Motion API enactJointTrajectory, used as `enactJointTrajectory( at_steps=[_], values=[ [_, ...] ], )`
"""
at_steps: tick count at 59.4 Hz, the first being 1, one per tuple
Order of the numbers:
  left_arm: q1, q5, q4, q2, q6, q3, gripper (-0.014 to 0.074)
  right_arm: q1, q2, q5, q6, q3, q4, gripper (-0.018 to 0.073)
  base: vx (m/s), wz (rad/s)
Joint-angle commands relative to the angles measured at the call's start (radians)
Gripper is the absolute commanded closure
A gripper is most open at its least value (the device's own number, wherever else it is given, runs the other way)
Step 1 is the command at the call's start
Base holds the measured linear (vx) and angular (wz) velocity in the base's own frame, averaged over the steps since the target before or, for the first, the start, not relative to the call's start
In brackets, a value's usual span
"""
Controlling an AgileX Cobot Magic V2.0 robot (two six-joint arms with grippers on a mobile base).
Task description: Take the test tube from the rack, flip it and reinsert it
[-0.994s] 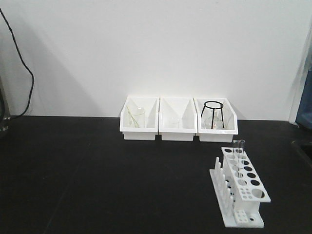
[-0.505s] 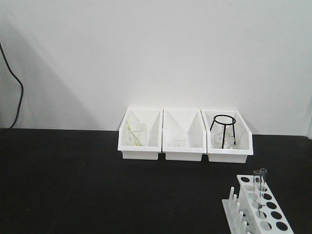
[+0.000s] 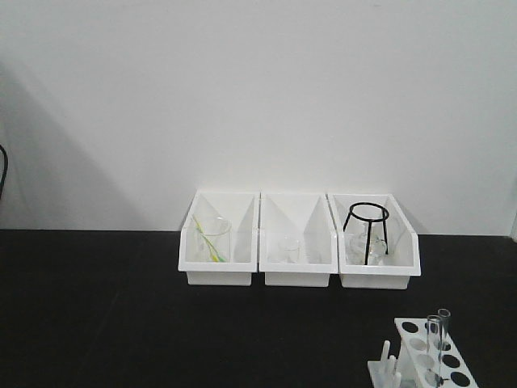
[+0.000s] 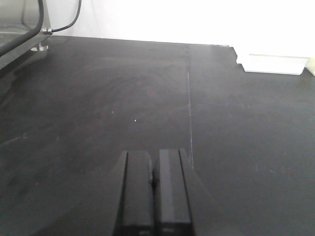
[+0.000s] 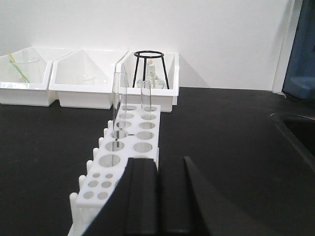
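Note:
The white rack stands on the black table, with two clear test tubes upright in its far holes: one on the left, one on the right. In the front view the rack sits at the bottom right with both tubes. My right gripper is shut and empty, just behind the rack's near end. My left gripper is shut and empty over bare black table, far from the rack.
Three white open-front bins line the back wall: the left holds a beaker with a yellow-green stick, the middle a small beaker, the right a black tripod stand. A cable lies at the table's far left.
The front view has shifted: the bins and rack sit lower and the rack has slid toward the bottom right edge of the frame. No object on the table has moved.

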Motion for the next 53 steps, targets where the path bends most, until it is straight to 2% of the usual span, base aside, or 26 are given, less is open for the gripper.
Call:
enactJointTrajectory(
  at_steps=[1,30,37,40,43,47,53],
  values=[
    [-0.007,-0.087,-0.004,-0.011,0.000,0.000,0.0603,-0.007,-0.010,-0.079,-0.002,0.001,-0.006,0.0571,0.07,-0.01],
    [-0.007,-0.087,-0.004,-0.011,0.000,0.000,0.0603,-0.007,-0.010,-0.100,-0.002,0.001,-0.009,0.0571,0.02,-0.01],
    [-0.007,-0.087,-0.004,-0.011,0.000,0.000,0.0603,-0.007,-0.010,-0.233,0.000,0.001,-0.009,0.0571,0.00,0.00],
    [-0.007,-0.087,-0.004,-0.011,0.000,0.000,0.0603,-0.007,-0.010,-0.361,0.029,-0.010,0.003,0.0571,0.00,0.00],
    [-0.007,-0.087,-0.004,-0.011,0.000,0.000,0.0603,-0.007,-0.005,-0.396,0.076,-0.039,0.019,0.0571,0.00,0.00],
    [-0.007,-0.087,-0.004,-0.011,0.000,0.000,0.0603,-0.007,0.022,-0.337,0.104,-0.108,0.021,0.0571,0.00,0.00],
    [-0.007,-0.087,-0.004,-0.011,0.000,0.000,0.0603,-0.007,0.105,-0.178,0.104,-0.216,0.021,0.0571,0.00,0.00]
  ],
)
